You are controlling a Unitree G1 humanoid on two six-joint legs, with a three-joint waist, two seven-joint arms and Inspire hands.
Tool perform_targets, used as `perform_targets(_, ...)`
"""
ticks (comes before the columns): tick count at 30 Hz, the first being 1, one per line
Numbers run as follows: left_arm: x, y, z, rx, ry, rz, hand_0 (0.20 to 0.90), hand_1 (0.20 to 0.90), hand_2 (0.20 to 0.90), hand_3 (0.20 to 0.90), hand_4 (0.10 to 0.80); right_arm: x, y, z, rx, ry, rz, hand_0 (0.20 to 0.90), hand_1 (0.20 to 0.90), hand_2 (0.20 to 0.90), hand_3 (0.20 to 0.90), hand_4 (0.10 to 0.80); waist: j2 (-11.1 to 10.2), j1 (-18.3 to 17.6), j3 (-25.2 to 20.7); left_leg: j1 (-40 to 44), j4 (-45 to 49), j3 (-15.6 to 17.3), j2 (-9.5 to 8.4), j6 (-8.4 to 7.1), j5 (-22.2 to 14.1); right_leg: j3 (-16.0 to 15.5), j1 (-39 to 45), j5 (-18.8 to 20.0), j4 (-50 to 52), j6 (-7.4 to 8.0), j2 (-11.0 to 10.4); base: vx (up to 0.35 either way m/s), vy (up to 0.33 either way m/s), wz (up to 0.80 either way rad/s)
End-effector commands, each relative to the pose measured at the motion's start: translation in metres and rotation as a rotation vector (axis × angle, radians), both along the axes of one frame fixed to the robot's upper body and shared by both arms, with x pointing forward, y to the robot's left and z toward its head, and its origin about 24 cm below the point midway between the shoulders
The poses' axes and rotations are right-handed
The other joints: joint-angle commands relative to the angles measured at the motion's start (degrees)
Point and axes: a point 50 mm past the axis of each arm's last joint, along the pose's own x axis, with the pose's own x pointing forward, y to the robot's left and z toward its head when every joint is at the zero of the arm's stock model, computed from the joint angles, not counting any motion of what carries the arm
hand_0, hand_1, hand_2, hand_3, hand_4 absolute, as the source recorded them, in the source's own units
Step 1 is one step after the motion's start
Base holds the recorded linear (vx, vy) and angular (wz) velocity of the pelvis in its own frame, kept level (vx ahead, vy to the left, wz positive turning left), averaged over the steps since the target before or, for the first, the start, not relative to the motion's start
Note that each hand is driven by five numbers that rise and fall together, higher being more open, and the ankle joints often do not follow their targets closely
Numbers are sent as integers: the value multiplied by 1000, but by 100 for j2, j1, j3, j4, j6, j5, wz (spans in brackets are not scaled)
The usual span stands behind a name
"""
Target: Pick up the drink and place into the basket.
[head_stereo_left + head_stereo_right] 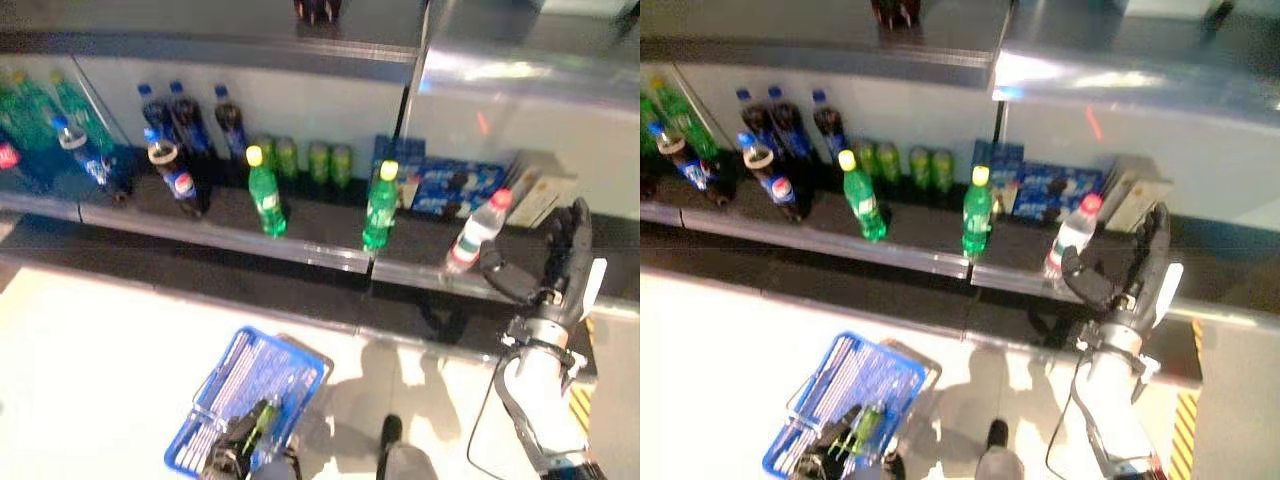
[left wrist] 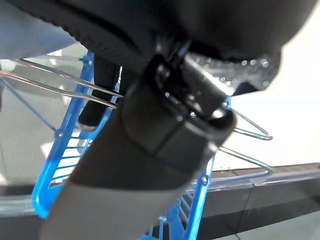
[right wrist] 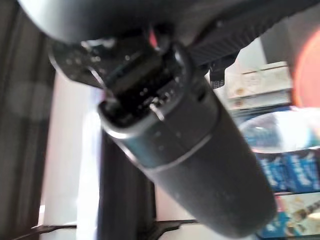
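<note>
A clear water bottle (image 1: 478, 232) with a red cap stands at the shelf's front edge. My right hand (image 1: 560, 265) is raised just to its right, open, fingers straight up and thumb spread toward the bottle's lower part; contact cannot be made out. The right wrist view shows the thumb (image 3: 190, 150) large, with the bottle (image 3: 280, 135) beyond it. Low on the floor side, my left hand (image 1: 225, 462) is shut on the wire handles of the blue basket (image 1: 300, 362). Green cans lie in the basket. In the left wrist view the basket's blue frame (image 2: 50, 165) hangs past the hand.
Two green soda bottles (image 1: 266, 195) (image 1: 380, 208) stand on the dark shelf (image 1: 300, 252). Several cola bottles (image 1: 180, 175) are at the left, green cans (image 1: 300, 158) behind, blue snack boxes (image 1: 450, 185) behind the water bottle. Another shelf runs overhead.
</note>
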Motion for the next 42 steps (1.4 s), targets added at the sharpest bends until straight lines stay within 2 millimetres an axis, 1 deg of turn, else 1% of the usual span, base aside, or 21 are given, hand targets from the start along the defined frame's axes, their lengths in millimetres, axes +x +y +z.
perform_targets(1,-13,12,1,41,-3,20,300,300,300,200,100,5,4,62,-61,-330,0,900,900,900,900,800,30,93,145,-280,422,-293,31,128,-108,-116,-26,-676,811,101,-87,-144,-13,2)
perform_targets(2,-4,11,5,38,-39,11,300,300,300,200,100,10,4,70,-62,-357,-12,900,900,900,900,800,60,103,337,-464,559,-332,22,134,-106,-101,-193,-684,938,91,-106,-145,-16,1)
perform_targets(3,-3,11,5,39,-44,9,300,300,300,200,100,11,3,71,-60,-362,-15,900,900,900,900,800,65,104,365,-498,580,-338,20,135,-101,-98,-225,-680,957,88,-107,-155,-18,1)
perform_targets(4,4,10,8,38,-63,5,300,300,300,200,100,15,2,78,-55,-384,-31,900,900,900,900,800,88,110,501,-656,685,-366,4,132,-80,-84,-348,-665,1020,70,-112,-88,-13,0)
perform_targets(7,11,9,11,32,-83,9,300,300,300,200,100,22,0,87,-65,-417,-75,900,900,900,900,800,133,124,673,-839,774,-391,-9,119,-41,-84,-498,-653,1088,36,-111,-96,-14,-2)
perform_targets(8,16,8,13,26,-100,8,300,300,300,200,100,27,0,93,-55,-438,-101,900,900,900,900,800,167,149,807,-946,826,-412,-13,108,-8,-90,-577,-650,1133,5,-117,-73,-15,-3)
perform_targets(12,23,7,16,18,-129,-2,300,300,300,200,100,33,-2,105,-32,-477,-135,900,900,900,900,800,227,206,984,-1158,921,-476,-57,110,24,-102,-756,-650,1229,-31,-134,-70,-19,-7)
perform_targets(15,26,4,19,0,-157,-5,300,300,300,200,100,36,0,112,-36,-504,-138,900,900,900,900,800,326,223,1096,-1250,929,-507,-92,105,88,-87,-857,-646,1278,-59,-130,-42,20,1)
perform_targets(19,31,0,21,-18,-183,-13,300,300,300,200,100,42,0,123,-54,-520,-132,900,900,900,900,800,456,242,1196,-1326,897,-501,-135,94,173,-61,-939,-658,1298,-93,-135,-19,37,-1)
perform_targets(24,39,-1,25,-22,-200,-31,300,300,300,200,100,48,1,133,-36,-538,-123,900,900,900,900,800,515,279,1298,-1454,950,-510,-141,94,226,-70,-1049,-657,1364,-108,-149,-11,-22,-2)
perform_targets(28,44,-4,27,-33,-212,-48,300,300,300,200,100,56,3,151,-30,-570,-107,900,900,900,900,800,606,332,1391,-1536,897,-536,-151,72,313,-84,-1126,-646,1359,-132,-133,-5,-9,-2)
perform_targets(32,45,-5,28,-34,-219,-59,300,300,300,200,100,62,3,162,-23,-582,-123,900,900,900,900,800,654,393,1391,-1647,882,-539,-142,60,353,-99,-1241,-653,1387,-149,-138,1,-11,-2)
perform_targets(34,48,-4,30,-32,-227,-70,300,300,300,200,100,66,-2,172,-19,-584,-154,900,900,900,900,800,691,446,1392,-1745,883,-540,-147,52,382,-120,-1331,-657,1407,-161,-143,-5,-42,0)
perform_targets(42,55,-1,35,-31,-243,-100,300,300,300,200,100,80,-14,190,9,-554,-189,900,900,900,900,800,775,533,1392,-1902,851,-553,-152,48,450,-110,-1500,-653,1444,-174,-138,0,0,0)
